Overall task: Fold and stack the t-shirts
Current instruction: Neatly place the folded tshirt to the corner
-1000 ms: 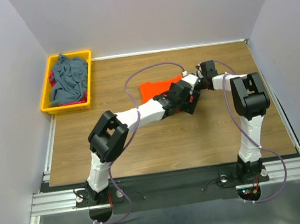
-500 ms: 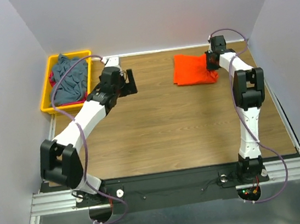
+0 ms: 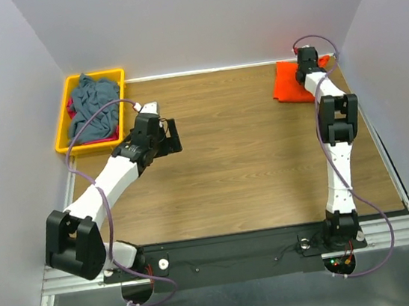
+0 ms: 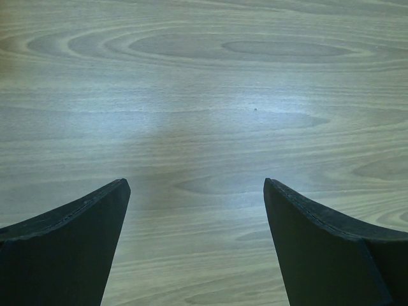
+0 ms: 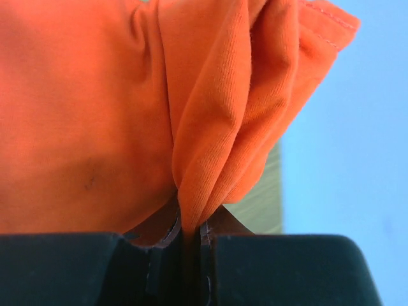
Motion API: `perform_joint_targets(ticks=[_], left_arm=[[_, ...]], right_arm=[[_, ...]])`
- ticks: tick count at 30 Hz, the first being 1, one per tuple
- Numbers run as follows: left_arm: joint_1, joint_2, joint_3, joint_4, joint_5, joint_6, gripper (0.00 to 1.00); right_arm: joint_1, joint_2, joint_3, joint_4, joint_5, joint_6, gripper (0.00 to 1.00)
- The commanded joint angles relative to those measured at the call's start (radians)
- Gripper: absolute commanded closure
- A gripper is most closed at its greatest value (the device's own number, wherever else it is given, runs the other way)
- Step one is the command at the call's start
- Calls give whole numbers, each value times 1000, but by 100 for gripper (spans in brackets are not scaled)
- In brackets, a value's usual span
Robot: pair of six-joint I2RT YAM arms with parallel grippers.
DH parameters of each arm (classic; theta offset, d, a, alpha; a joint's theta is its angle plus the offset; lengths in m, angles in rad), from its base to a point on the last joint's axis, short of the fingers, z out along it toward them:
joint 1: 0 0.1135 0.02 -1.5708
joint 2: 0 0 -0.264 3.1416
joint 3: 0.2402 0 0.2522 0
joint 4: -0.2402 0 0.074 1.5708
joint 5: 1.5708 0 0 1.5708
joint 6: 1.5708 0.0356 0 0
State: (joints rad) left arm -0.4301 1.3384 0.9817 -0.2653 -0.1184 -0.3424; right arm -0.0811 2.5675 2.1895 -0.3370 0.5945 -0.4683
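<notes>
A bright orange t-shirt (image 3: 286,85) lies bunched at the table's far right corner. My right gripper (image 3: 305,75) is shut on a fold of it. The right wrist view shows that orange t-shirt (image 5: 95,95) pinched between the closed jaws of the right gripper (image 5: 190,229). A slate grey-blue t-shirt (image 3: 94,107) is heaped in the yellow bin (image 3: 63,140) at the far left, with red cloth (image 3: 71,109) showing under it. My left gripper (image 3: 174,136) stands open over bare wood to the right of the bin. In its own view the left gripper (image 4: 194,185) holds nothing.
The wooden table (image 3: 237,171) is walled in by pale panels on the left, back and right. The right wall (image 5: 357,159) stands close beside the orange shirt. Purple cables loop off both arms.
My right gripper has carried the orange shirt from the middle of the table to the far right corner. The left arm swung left toward the bin with its jaws open.
</notes>
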Motion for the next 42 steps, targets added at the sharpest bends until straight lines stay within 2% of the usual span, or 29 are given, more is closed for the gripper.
perform_joint_targets(ticks=[1, 3, 6, 7, 9, 10, 16, 19, 23, 25, 26, 30, 32, 36, 37, 42], left_arm=[[1, -47, 25, -11, 11, -10, 1], [1, -42, 31, -15, 10, -12, 1], [1, -35, 31, -14, 23, -26, 1], [1, -33, 31, -12, 29, -30, 1], [1, -39, 23, -6, 43, -46, 1], [2, -42, 22, -2, 45, -50, 1], [1, -91, 3, 1, 34, -55, 1], [1, -130, -26, 17, 31, -66, 1], [1, -177, -54, 41, 59, -84, 1], [1, -194, -66, 44, 66, -89, 1], [1, -217, -69, 41, 69, -90, 1], [1, -286, -87, 31, 57, -96, 1], [1, -323, -97, 34, 62, -109, 1], [1, -350, -124, 46, 79, -121, 1], [1, -352, -130, 47, 80, -122, 1], [1, -354, -150, 54, 82, -124, 1]], right_arm=[[-20, 19, -28, 223, 119, -215, 94], [-26, 23, -30, 265, 128, -246, 93], [-34, 23, -27, 328, 120, -276, 77], [-40, 25, -24, 357, 120, -277, 61], [-42, 22, -14, 391, 143, -273, 41], [-43, 19, -10, 398, 152, -262, 34], [-42, -81, -11, 400, 243, -118, 25], [-42, -205, -134, 365, 196, 43, 25], [-46, -334, -282, 232, 78, 326, 28], [-63, -377, -341, 146, -19, 429, 32], [-75, -391, -364, 124, -65, 536, 32], [-182, -463, -496, 104, -354, 767, 39], [-219, -483, -555, 104, -430, 854, 43], [-269, -486, -596, 104, -528, 904, 45], [-278, -483, -602, 104, -551, 908, 49], [-298, -443, -599, 104, -548, 936, 58]])
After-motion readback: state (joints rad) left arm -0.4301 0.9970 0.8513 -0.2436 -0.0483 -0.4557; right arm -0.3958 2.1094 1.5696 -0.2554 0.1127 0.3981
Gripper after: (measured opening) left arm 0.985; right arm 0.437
